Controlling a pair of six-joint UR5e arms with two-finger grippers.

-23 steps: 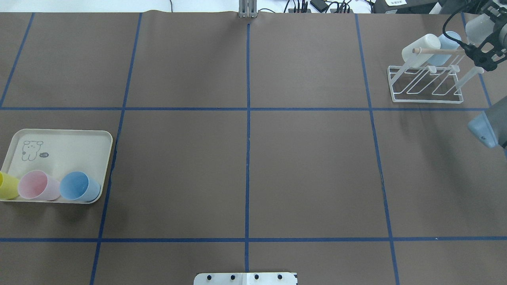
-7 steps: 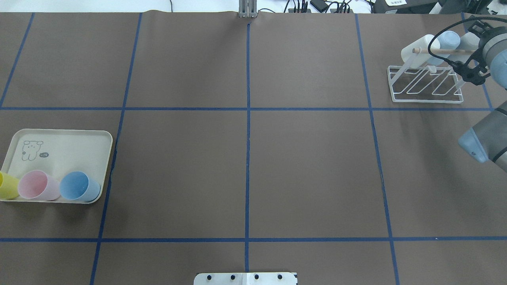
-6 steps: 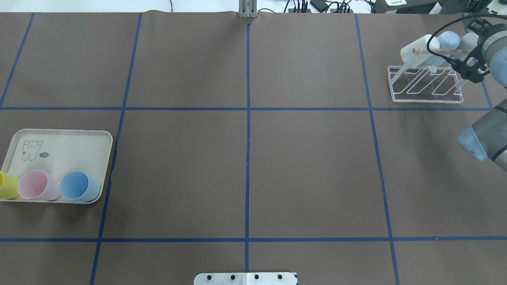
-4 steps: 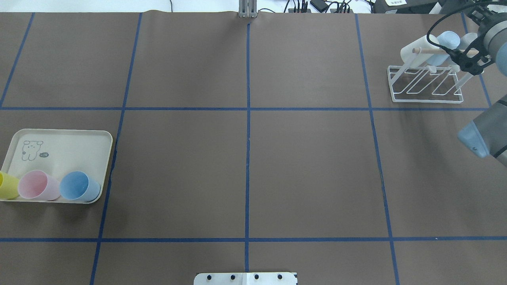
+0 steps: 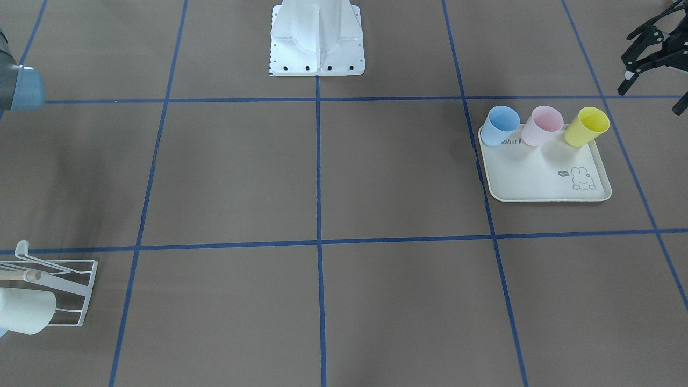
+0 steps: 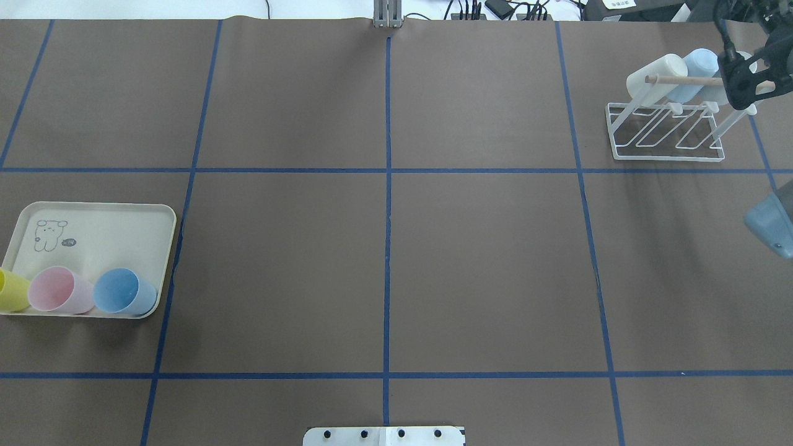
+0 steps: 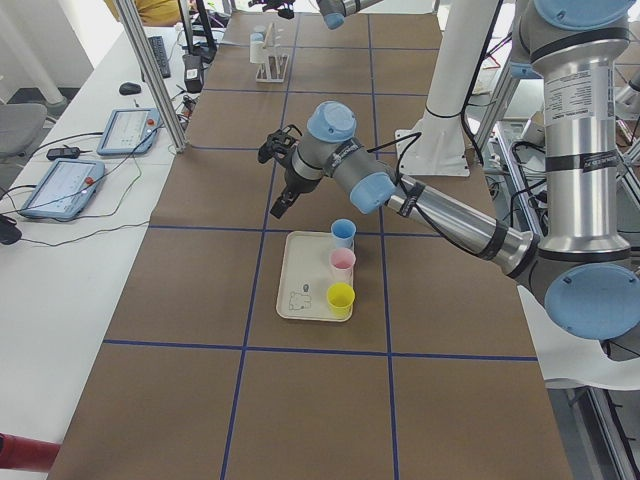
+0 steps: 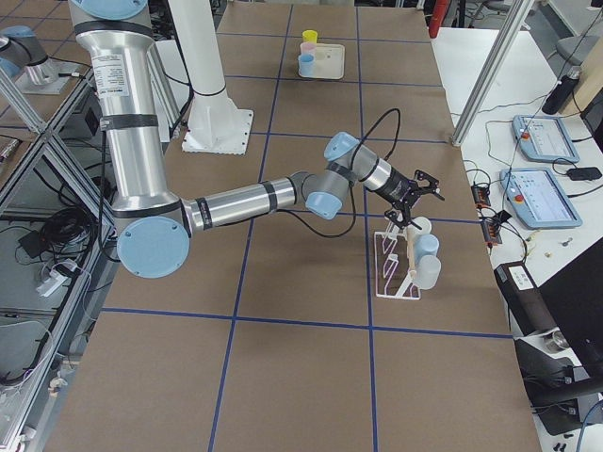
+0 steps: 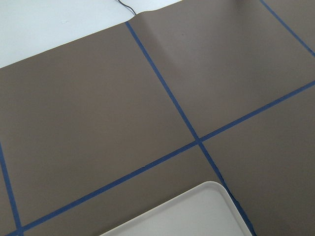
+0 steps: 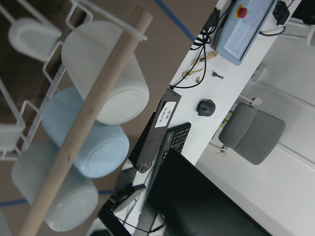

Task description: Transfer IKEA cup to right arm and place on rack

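I'd back the right gripper (image 6: 746, 77), fingers spread and empty, straight off the rack (image 6: 668, 159) at 2 o'clock without snagging its wooden dowel (image 6: 681, 79).

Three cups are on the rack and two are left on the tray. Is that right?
Not quite. The tray holds three, not two: a blue cup, a pink cup and a yellow cup, as the front-facing view shows. The rack does hold three.
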